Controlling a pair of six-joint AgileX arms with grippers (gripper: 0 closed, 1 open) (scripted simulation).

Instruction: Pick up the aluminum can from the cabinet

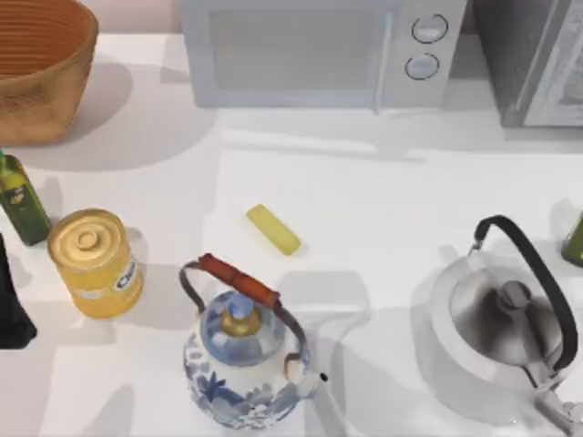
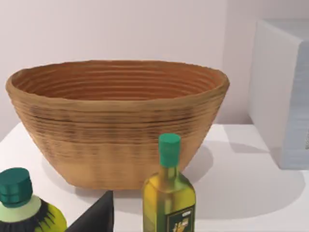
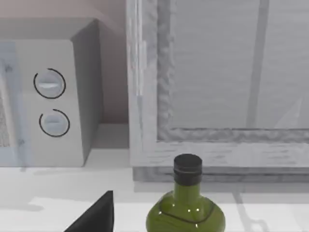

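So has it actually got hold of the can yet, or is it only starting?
Only starting, it seems. Nothing looks done: the yellow can stands untouched on the white table, near the olive oil bottle. Nothing is in hand; the left arm waits at the table's left edge. Reaching, gripping and lifting the can all remain.

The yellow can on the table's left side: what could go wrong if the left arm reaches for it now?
The yellow can stands close to an olive oil bottle, so a reaching arm might tip that bottle. The blue-and-white teapot with its raised handle is also near and could be bumped. The can's smooth round side might slip between the fingers.
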